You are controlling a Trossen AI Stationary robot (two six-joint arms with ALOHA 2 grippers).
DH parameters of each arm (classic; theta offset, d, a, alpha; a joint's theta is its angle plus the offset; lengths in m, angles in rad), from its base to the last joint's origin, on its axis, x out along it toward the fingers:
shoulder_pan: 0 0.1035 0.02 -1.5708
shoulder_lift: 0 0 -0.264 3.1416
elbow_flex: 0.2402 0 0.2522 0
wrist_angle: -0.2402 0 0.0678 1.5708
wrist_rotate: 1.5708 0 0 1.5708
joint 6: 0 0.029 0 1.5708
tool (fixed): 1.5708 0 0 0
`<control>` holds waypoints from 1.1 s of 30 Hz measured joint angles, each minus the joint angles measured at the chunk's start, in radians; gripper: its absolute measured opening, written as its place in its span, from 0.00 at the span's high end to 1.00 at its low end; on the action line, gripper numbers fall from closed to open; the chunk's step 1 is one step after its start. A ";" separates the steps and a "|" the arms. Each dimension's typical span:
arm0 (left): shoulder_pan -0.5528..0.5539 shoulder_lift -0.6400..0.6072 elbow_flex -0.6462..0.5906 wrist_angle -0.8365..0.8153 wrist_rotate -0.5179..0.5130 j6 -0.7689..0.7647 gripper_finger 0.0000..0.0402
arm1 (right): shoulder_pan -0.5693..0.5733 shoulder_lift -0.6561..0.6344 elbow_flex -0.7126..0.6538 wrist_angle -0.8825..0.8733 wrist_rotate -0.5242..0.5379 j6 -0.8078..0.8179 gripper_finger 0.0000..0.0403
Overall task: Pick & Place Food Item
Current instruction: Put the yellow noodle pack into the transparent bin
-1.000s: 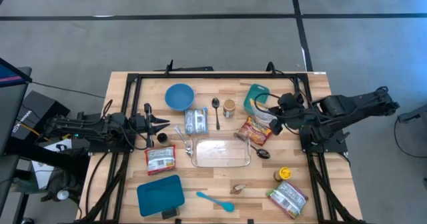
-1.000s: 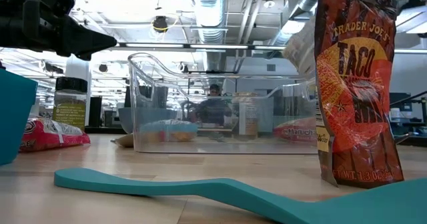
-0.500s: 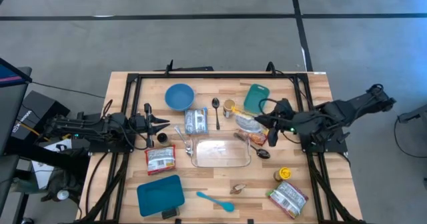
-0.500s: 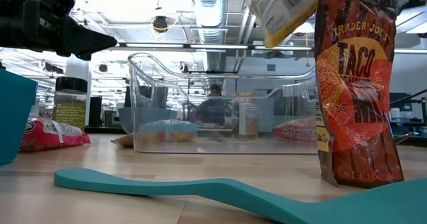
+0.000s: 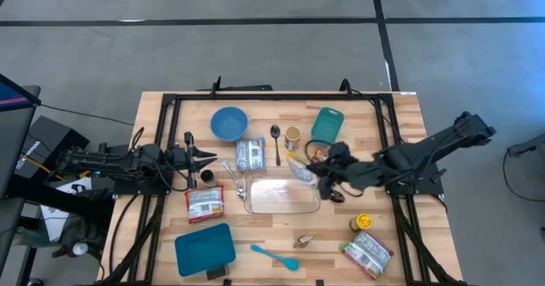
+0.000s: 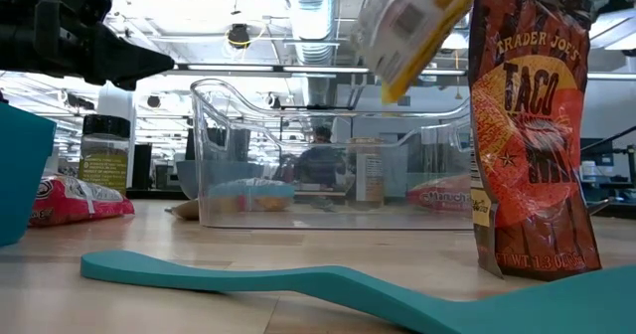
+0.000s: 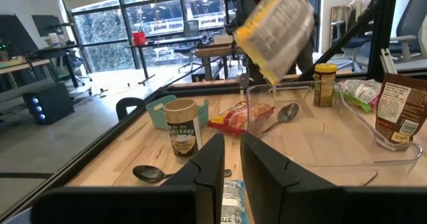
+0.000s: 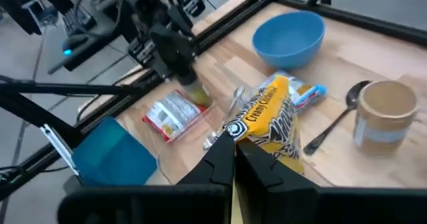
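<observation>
The right gripper (image 5: 313, 170) is clenched on a yellow crinkly snack packet (image 5: 300, 168), held in the air just over the clear rectangular plastic container's (image 5: 282, 196) far-right corner. The left gripper (image 5: 211, 157), slightly open and holding nothing, waits left of that container.

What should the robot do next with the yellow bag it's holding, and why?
Probably carry it a bit further over the clear dish, then lower it. The right pincer is shut on the yellow bag, which hangs in the air just above the dish's right rim, not yet over its middle. The left pincer waits at the table's left side.
</observation>
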 joint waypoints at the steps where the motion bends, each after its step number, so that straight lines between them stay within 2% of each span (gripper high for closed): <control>1: 0.000 0.000 0.000 -0.001 0.000 0.000 0.89 | 0.000 0.018 0.000 0.003 -0.002 0.009 1.00; 13: 0.000 0.000 0.000 -0.001 0.000 0.000 0.89 | 0.017 0.197 0.000 0.032 -0.003 0.181 1.00; 21: 0.000 0.000 0.000 -0.001 0.000 0.000 0.89 | 0.034 0.240 0.000 0.023 0.025 0.246 1.00; 33: 0.000 0.000 0.000 -0.001 0.000 0.000 0.89 | 0.052 0.282 0.000 -0.163 0.009 0.441 1.00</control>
